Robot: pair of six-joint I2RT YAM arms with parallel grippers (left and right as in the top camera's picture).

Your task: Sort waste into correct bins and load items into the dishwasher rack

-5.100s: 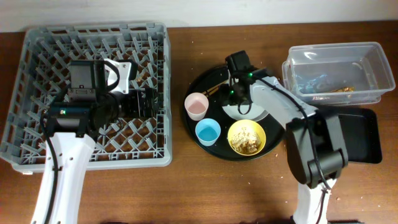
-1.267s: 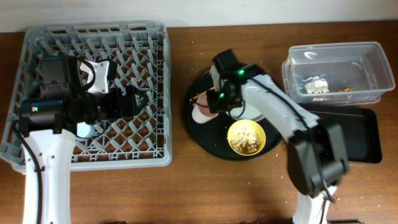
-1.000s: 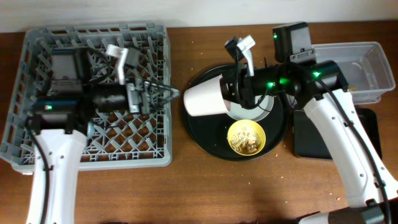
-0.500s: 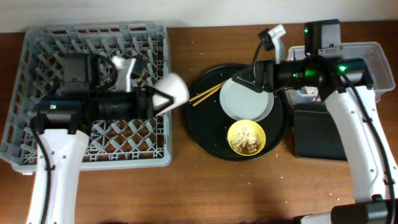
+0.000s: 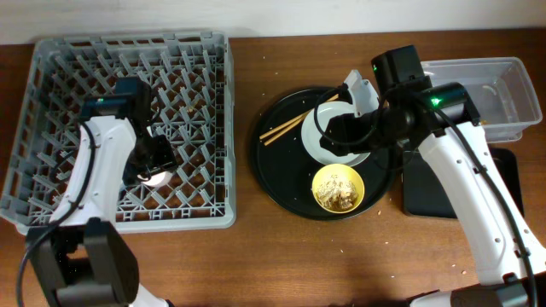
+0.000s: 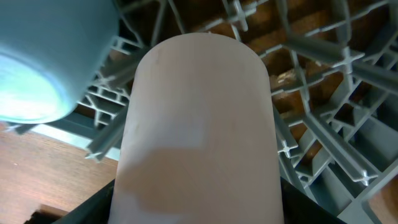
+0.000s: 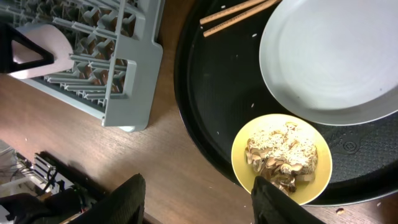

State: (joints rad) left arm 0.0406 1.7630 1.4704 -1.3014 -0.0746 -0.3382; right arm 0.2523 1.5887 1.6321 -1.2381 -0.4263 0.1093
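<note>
Two cups are already at the dishwasher rack (image 5: 51,77), and the nearest trouble lies with the second of them. The left gripper (image 5: 153,165) is pinching the pink cup (image 6: 199,124), dark fingers pressed to either side of its wall in the left wrist view. The cup is held low among the grey pegs, just beside the light-blue cup (image 6: 43,68). Whether its far end rests on the grid or hangs above it cannot be told. Letting go now could therefore tip it off a peg, knock it against its neighbour or leave it wedged crooked, and a finger pulling out could snag a peg. The right gripper (image 7: 202,199) is spread wide with nothing between its fingers. It hovers over the round black tray (image 7: 205,106), near the yellow bowl (image 7: 241,167), which is heaped with food scraps (image 7: 280,158). Racking that bowl before it is emptied would carry waste into the rack. Tilting it on the way to the clear tub (image 5: 478,85) could scatter scraps over the table (image 5: 256,264). The plate (image 7: 336,62) lies flat with its rim close against the bowl, so lifting either may drag the other. The chopsticks (image 7: 239,14) lie thin and flat on the tray by the plate's edge, and a pinch there may well slip or take only one
</note>
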